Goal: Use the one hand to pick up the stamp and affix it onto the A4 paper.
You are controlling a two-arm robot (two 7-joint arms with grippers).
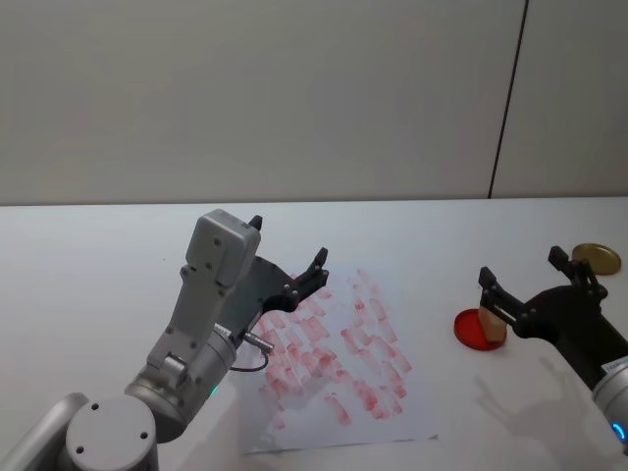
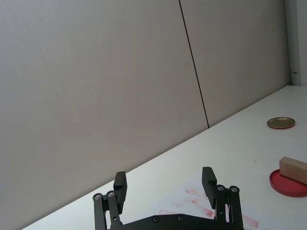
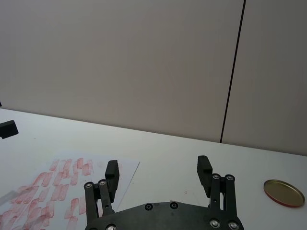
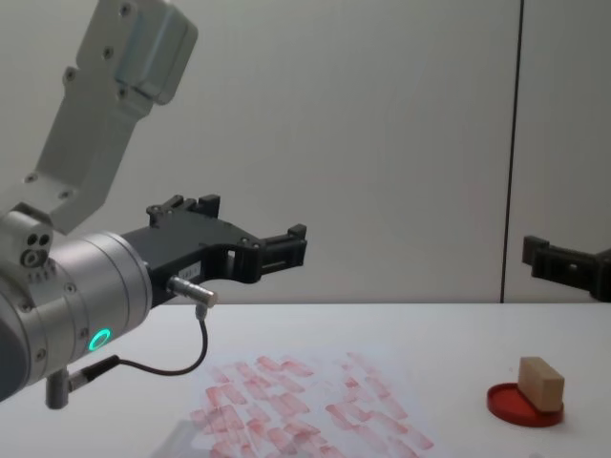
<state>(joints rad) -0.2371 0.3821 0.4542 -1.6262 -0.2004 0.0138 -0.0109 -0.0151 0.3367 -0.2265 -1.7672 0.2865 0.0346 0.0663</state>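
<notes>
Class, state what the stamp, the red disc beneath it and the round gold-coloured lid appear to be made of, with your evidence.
Stamp: probably bare wood, judging by its matte light-tan faces; no grain is visible. Red disc: smooth and evenly red, so plastic or painted tin; cannot tell which. Gold lid: likely thin metal, given its brassy sheen and raised rim.

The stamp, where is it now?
In the chest view, the stamp sits on the red ink pad, on the robot's right, off to the side of the A4 paper.
</notes>
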